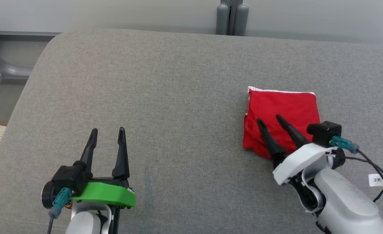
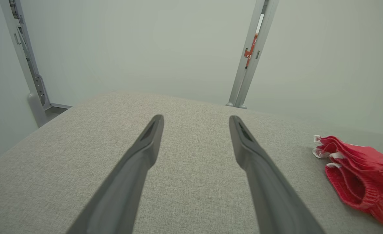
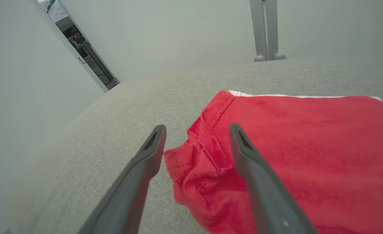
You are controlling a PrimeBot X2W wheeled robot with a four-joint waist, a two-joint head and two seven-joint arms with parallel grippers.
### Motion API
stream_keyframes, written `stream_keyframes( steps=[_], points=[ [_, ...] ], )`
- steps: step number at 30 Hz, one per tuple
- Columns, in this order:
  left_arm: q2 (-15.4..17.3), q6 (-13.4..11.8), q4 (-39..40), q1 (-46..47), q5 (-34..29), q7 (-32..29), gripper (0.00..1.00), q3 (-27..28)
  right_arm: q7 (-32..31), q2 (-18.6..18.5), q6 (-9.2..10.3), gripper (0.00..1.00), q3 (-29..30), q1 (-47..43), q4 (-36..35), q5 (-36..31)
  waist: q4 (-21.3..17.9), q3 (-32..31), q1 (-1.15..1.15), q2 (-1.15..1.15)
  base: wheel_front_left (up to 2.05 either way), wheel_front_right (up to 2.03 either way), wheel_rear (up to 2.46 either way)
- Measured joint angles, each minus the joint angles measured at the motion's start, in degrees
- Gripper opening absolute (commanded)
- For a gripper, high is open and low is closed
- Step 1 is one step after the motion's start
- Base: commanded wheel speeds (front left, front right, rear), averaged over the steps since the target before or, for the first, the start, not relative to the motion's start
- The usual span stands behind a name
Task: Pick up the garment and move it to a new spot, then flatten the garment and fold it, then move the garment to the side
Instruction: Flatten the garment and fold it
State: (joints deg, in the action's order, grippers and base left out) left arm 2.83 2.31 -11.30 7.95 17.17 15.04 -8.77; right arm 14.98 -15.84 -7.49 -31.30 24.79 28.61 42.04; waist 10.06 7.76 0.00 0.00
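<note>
Two claws, both spread wide and holding nothing. My left claw point(image 1: 108, 130) hovers over the bare grey cushion point(image 1: 178, 97). The folded red garment point(image 1: 285, 104) lies flat on the cushion's right side, well apart from it. My right claw point(image 1: 269, 118) points across its near left corner.

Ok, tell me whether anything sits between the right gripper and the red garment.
Nothing visible does. The right gripper hangs with its jaws open directly over the near left corner of the folded red garment, which lies on the grey cushion. No other object lies between them.
</note>
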Motion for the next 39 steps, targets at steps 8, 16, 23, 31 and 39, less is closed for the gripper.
stream_keyframes(
  steps=[8,16,23,31,39],
  points=[
    [-0.01,-0.05,0.05,-0.06,0.29,0.0,1.0,-0.48,0.05,-4.06,0.0,1.0,10.72,-2.95,-4.04,-1.99,-0.83,-0.1,0.0,0.0,0.0,0.0,0.0],
    [-0.01,0.03,0.04,0.17,0.26,0.0,1.0,-1.56,0.07,-5.52,0.0,0.0,16.35,-3.22,0.24,-6.04,-0.2,0.95,0.0,0.0,0.0,0.0,0.0],
    [0.0,0.05,-0.34,1.23,0.26,0.0,1.0,-3.11,0.07,-3.41,0.0,0.0,13.84,-0.74,6.73,-9.24,1.26,2.14,0.0,0.0,0.0,0.0,0.0],
    [0.0,-0.32,-0.51,1.51,0.3,-0.01,1.0,-4.19,0.07,3.07,0.0,0.0,7.77,0.4,9.26,-12.0,3.32,2.89,0.0,0.0,0.0,0.0,0.0],
    [0.0,-0.6,-0.88,1.57,0.36,0.0,1.0,-4.95,0.07,8.62,0.0,0.0,3.37,1.04,9.42,-13.12,3.72,2.92,0.0,0.0,0.0,0.0,0.0]
  ],
)
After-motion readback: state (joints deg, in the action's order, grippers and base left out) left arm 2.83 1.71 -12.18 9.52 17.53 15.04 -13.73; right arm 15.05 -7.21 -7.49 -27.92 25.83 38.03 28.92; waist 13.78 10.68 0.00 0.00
